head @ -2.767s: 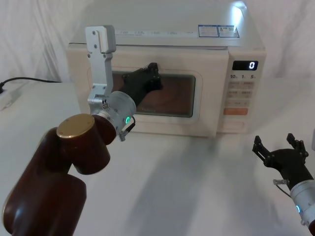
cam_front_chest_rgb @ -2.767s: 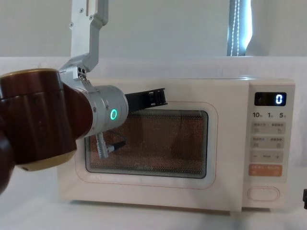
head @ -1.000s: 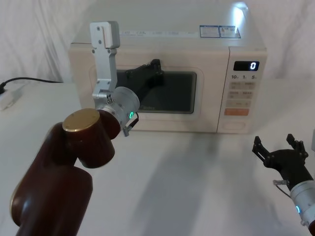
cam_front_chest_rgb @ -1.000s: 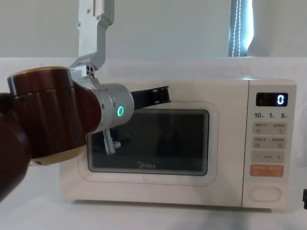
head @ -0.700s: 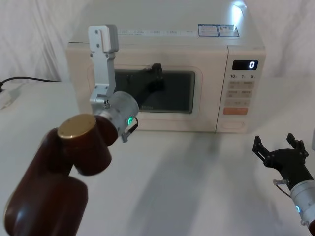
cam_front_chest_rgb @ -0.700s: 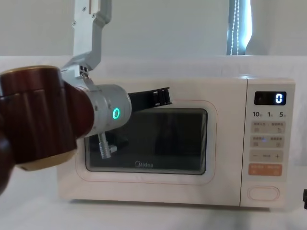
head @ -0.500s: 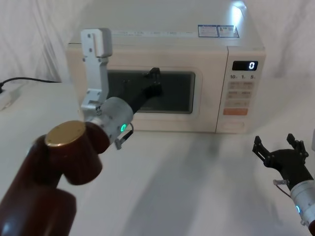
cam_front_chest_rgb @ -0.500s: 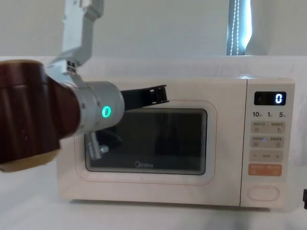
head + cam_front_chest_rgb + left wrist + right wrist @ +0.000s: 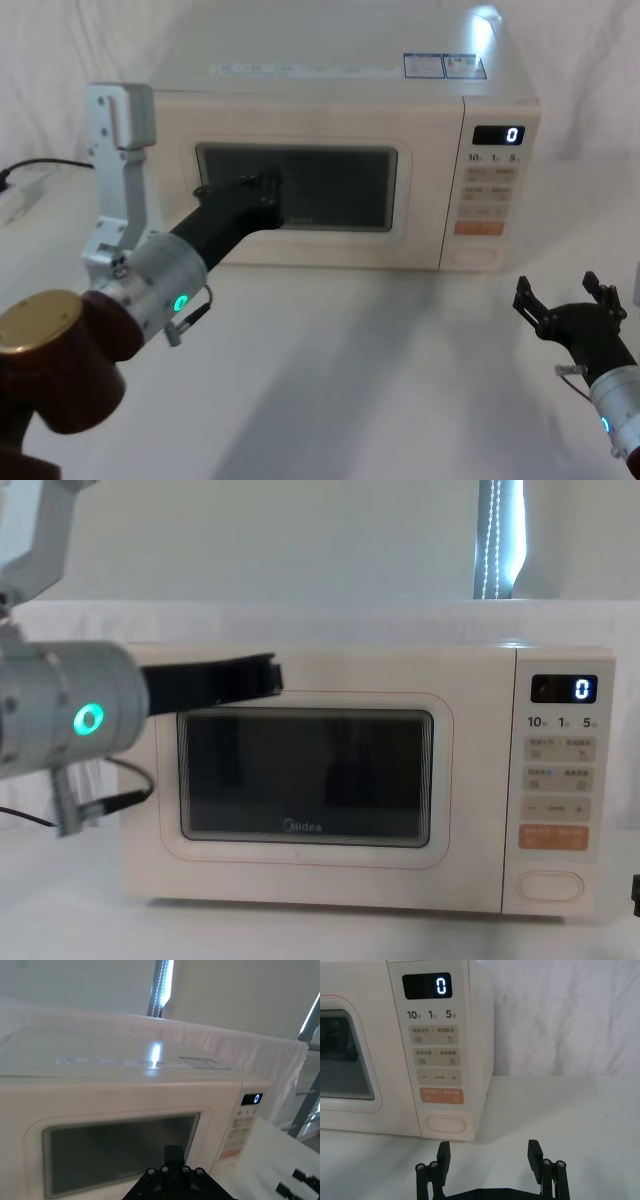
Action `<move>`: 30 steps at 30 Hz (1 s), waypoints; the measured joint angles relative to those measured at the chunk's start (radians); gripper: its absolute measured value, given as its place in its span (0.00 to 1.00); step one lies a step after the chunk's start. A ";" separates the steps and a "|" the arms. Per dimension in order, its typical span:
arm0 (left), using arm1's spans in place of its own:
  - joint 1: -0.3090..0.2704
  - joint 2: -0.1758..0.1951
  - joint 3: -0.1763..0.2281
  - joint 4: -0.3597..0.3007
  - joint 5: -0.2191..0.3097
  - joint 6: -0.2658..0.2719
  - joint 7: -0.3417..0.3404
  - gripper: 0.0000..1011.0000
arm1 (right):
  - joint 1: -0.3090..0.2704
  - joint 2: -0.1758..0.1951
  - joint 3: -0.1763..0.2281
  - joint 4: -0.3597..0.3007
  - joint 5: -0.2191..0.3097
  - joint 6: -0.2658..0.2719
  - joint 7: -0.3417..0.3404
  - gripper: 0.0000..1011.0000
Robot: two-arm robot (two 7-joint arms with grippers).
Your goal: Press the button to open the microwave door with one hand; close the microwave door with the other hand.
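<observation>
We see the microwave [image 9: 340, 150] with its microwave door [image 9: 305, 780] shut flush and nothing visible behind the dark window. The button [image 9: 446, 1124] sits at the bottom of the microwave's control strip, under the orange key [image 9: 442, 1096]. Our left gripper [image 9: 262, 189] hangs before the door's left half; we cannot tell its fingers' state. Our right gripper [image 9: 570, 300], fingers spread wide, hovers right of the microwave, empty.

Staged robot test bay, not a working kitchen.
White cloth [image 9: 60, 60] drapes the backdrop and covers the counter [image 9: 380, 340]; a single microwave [image 9: 330, 100] stands alone on it. A lit vertical light strip [image 9: 497, 540] and metal framing [image 9: 307, 1030] rise behind, and a black power cable [image 9: 50, 163] trails across the cloth at the left.
</observation>
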 joint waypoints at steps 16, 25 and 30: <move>0.167 0.127 -0.039 -0.078 0.006 -0.115 -0.006 0.34 | 0.000 0.000 0.000 0.000 0.000 0.000 0.000 0.99; 0.251 0.163 -0.076 -0.087 -0.028 -0.150 -0.013 0.64 | 0.000 0.000 0.000 0.000 0.000 0.000 0.000 0.99; 0.291 0.173 -0.088 -0.083 -0.040 -0.179 -0.013 0.79 | 0.000 0.000 0.000 0.000 0.000 0.000 0.000 0.99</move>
